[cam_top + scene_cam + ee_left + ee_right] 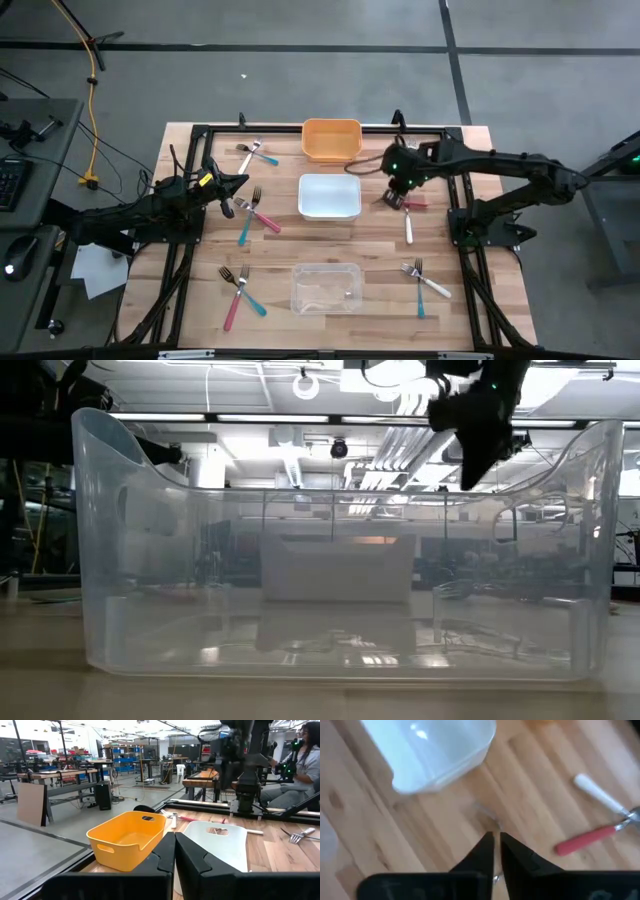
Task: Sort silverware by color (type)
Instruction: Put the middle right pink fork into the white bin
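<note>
Forks with pink-red, teal or white handles lie in small groups on the wooden table: one near the far left (258, 152), one left of centre (256, 211), one near left (240, 290), one near right (425, 279). A red-handled fork (585, 840) and a white-handled fork (598, 793) lie crossed at their heads, right of the white bin (329, 196). My right gripper (398, 192) hovers above the table beside that pair, slightly open, fingers (495, 842) pointing down. My left gripper (238, 184) is shut and raised at the table's left, with nothing between its fingers (175, 845).
The orange bin (331, 139) stands at the far edge, the white bin behind the clear bin (326, 287), which fills the low view (330, 560). A black frame runs along the table's sides. A person (300, 765) sits beyond the table's right side.
</note>
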`<state>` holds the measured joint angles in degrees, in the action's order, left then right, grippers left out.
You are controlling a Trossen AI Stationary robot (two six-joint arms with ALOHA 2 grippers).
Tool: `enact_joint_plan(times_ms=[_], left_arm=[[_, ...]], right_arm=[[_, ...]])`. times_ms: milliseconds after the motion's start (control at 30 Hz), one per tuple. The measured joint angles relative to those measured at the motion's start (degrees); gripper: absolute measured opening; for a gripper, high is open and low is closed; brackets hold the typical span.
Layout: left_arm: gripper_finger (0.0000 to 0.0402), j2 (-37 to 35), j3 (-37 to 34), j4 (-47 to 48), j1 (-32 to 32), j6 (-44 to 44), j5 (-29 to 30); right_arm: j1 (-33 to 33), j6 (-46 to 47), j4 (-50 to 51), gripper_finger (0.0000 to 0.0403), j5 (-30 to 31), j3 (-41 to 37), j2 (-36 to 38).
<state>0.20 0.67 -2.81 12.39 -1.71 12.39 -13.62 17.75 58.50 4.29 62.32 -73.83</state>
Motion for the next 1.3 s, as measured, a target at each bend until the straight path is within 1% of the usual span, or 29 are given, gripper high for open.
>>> enact_joint_plan(times_ms=[133,267,367,500,667,800,900,1067,1300], left_arm=[[0.0003,0.0,0.0,0.0,0.0,0.0,0.0],[0.0003,0.0,0.0,0.0,0.0,0.0,0.0],[0.0003,0.0,0.0,0.0,0.0,0.0,0.0],[0.0003,0.0,0.0,0.0,0.0,0.0,0.0],[0.0003,0.0,0.0,0.0,0.0,0.0,0.0],[0.0003,0.0,0.0,0.0,0.0,0.0,0.0],[0.0003,0.0,0.0,0.0,0.0,0.0,0.0],[0.0003,0.0,0.0,0.0,0.0,0.0,0.0],[0.0003,0.0,0.0,0.0,0.0,0.0,0.0]], right_arm=[[1.3,0.1,-2.7,0.0088,0.0,-7.4,-1.0],[0.4,-1.5,-10.4,0.0131,-1.7,-15.3,-3.7],[-1.1,-3.4,-15.1,0.0148,-1.3,-18.3,-6.8],[-2.9,-6.6,-16.2,0.0152,2.8,-18.1,-11.0],[-4.6,-11.7,-17.6,0.0137,3.1,-17.2,-15.5],[-5.6,-12.9,-18.4,0.0111,2.1,-16.9,-17.7],[-6.3,-13.2,-18.5,0.008,0.1,-16.8,-18.2],[-6.4,-15.0,-18.8,0.0013,-2.0,-16.9,-17.5],[-6.4,-13.7,-15.3,0.0006,-6.1,-13.7,-17.3]])
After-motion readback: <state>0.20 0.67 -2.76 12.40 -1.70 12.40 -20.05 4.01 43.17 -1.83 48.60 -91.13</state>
